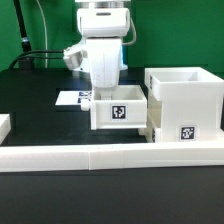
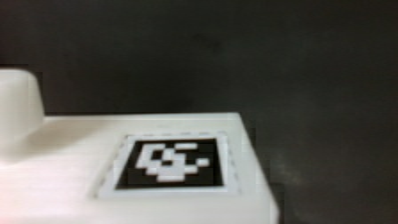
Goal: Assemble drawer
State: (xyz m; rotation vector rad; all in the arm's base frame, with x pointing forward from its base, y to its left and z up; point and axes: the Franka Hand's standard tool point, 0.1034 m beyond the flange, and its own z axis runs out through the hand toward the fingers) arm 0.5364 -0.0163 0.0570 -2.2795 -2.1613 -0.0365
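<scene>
A small white box tray (image 1: 121, 110) with a square tag on its front is held by my gripper above the black table, its right side against the large white housing (image 1: 186, 100). The housing's open side faces up and it has a tag low on its front. My gripper (image 1: 99, 94) reaches down at the tray's rim on the exterior view's left, and its fingertips are hidden by the hand and the tray wall. The wrist view shows a tagged white tray face (image 2: 173, 160) very close, with no fingers visible. A second tray is not in view.
The marker board (image 1: 71, 99) lies flat behind the tray on the exterior view's left. A long low white border rail (image 1: 110, 156) runs along the front. A white piece (image 1: 3, 125) sits at the left edge. A white block (image 2: 15, 110) shows beside the tagged face.
</scene>
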